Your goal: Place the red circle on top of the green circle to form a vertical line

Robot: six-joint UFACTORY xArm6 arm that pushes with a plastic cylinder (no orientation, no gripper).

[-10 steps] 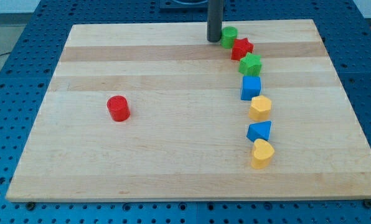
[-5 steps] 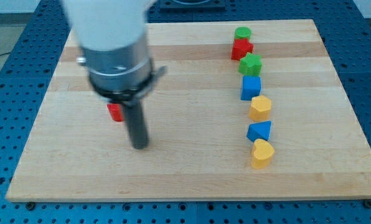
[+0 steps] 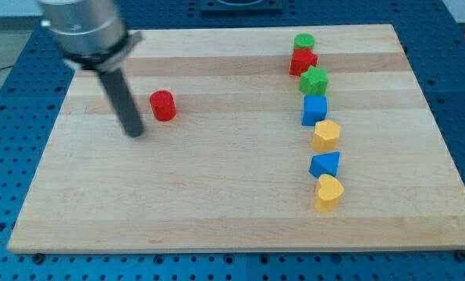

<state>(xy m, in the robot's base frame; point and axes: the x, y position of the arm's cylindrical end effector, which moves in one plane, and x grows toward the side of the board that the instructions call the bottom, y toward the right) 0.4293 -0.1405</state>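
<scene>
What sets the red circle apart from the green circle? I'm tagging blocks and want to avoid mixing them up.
The red circle stands alone on the board's left half; the green circle heads the column of blocks near the view's top right. The red circle touches nothing; the green circle sits against the red star. My tip is just left of the red circle, far from the green circle. Both are short upright cylinders.

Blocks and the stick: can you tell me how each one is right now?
My tip: on the board, left of the red circle, a small gap between.
Red circle: upright, alone.
Green circle: top of the column, touching the red star.
Red star: between the green circle and green block.
Green block: above the blue cube.
Blue cube: upright.
</scene>
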